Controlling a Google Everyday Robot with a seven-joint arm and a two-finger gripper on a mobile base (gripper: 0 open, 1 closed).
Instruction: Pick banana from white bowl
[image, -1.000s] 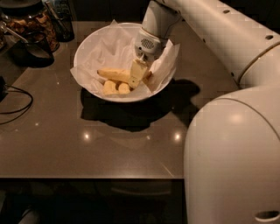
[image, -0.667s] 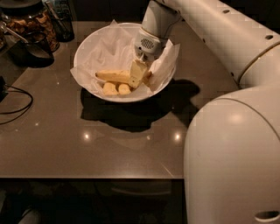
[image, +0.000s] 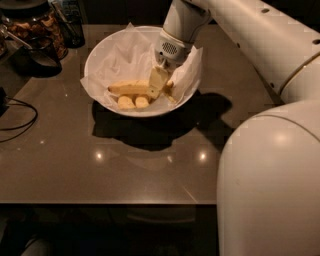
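A: Spanning the frame is a dark bench (image: 75, 165). Over it, a white robot arm (image: 260, 45) reaches into a wide white bowl (image: 90, 60).
B: And the banana?
A: The banana (image: 129, 88) lies in the bowl on crinkled paper (image: 120, 55), with the gripper (image: 159, 85) at its right end. Whether the jaws grip it, I cannot tell.
B: Handling?
A: Likely light, soft and easily bruised; hold it gently, mid-length.
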